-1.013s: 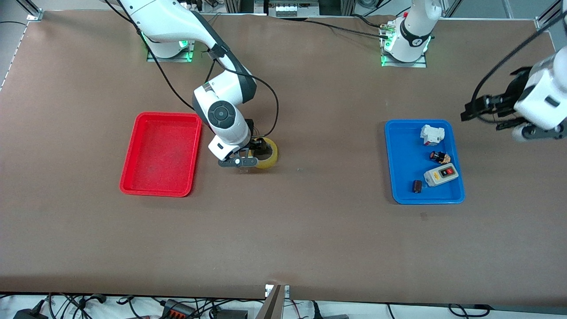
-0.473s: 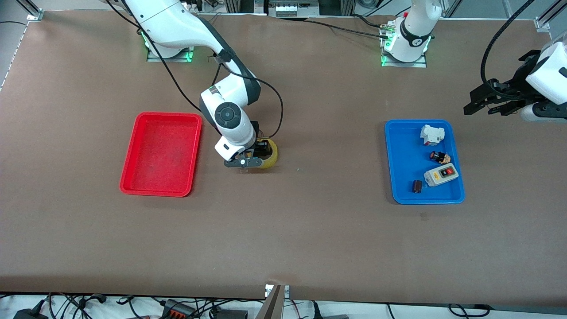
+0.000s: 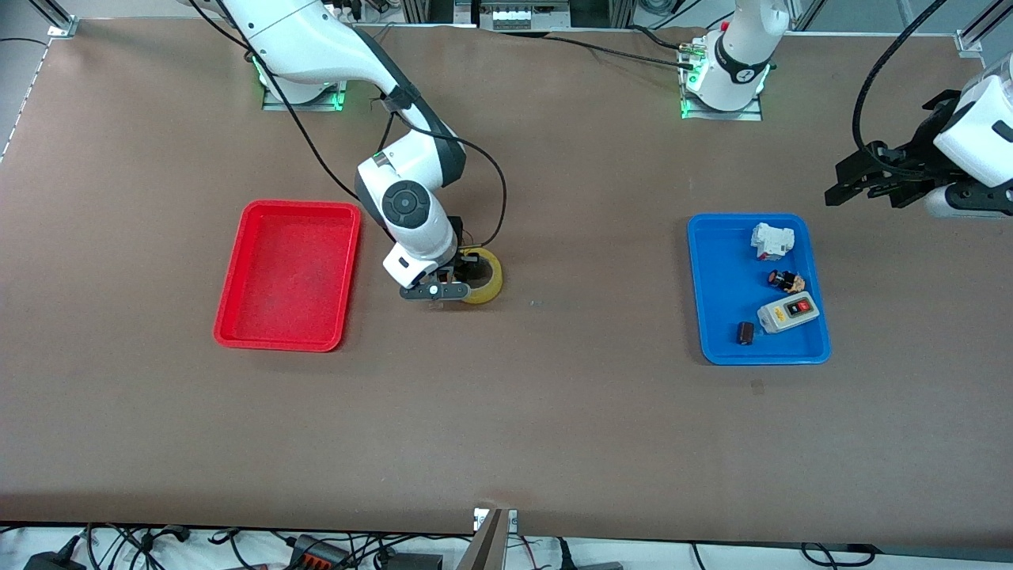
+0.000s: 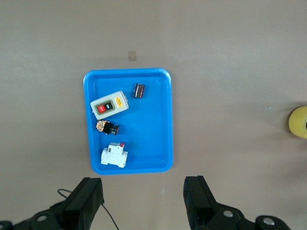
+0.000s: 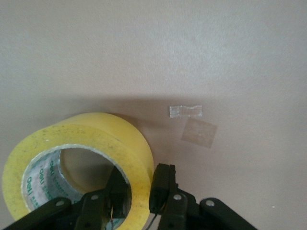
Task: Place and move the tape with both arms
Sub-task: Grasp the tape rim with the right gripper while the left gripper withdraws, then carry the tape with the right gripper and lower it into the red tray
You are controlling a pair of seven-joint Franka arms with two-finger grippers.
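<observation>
right fingers (image 5: pixel 162 184): clamped on the tape's wall, one inside the core, one on the outside
right gripper (image 3: pixel 460 277): down at the table, pinching the rim of the roll on the side toward the red tray
tape (image 3: pixel 481 276): yellowish roll, sitting on the table roughly mid-table, just beside the red tray and well apart from the blue one; tilt hard to call; green print on the white core in the right wrist view (image 5: pixel 79 163)
table bits: small clear strip (image 5: pixel 185 110) and a faint square patch (image 5: pixel 199 132) on the table near the roll
right arm (image 3: pixel 404 207): coming from its base at the top, bent down over the roll
red tray (image 3: pixel 252 269): toward the right arm's end of the table, nothing in it
left fingers (image 4: pixel 88 195): wide apart, holding nothing
left gripper (image 3: pixel 848 180): up in the air, hanging over bare table at the left arm's end, waiting
blue tray (image 3: pixel 720 285): toward the left arm's end, four small things in it
in the blue tray: white block (image 3: pixel 772 241) farthest from the front camera, then a small black-and-orange part (image 3: pixel 785 280), then a grey box with red and black buttons (image 3: pixel 787 312), and a dark little cylinder (image 3: pixel 745 332) nearest
</observation>
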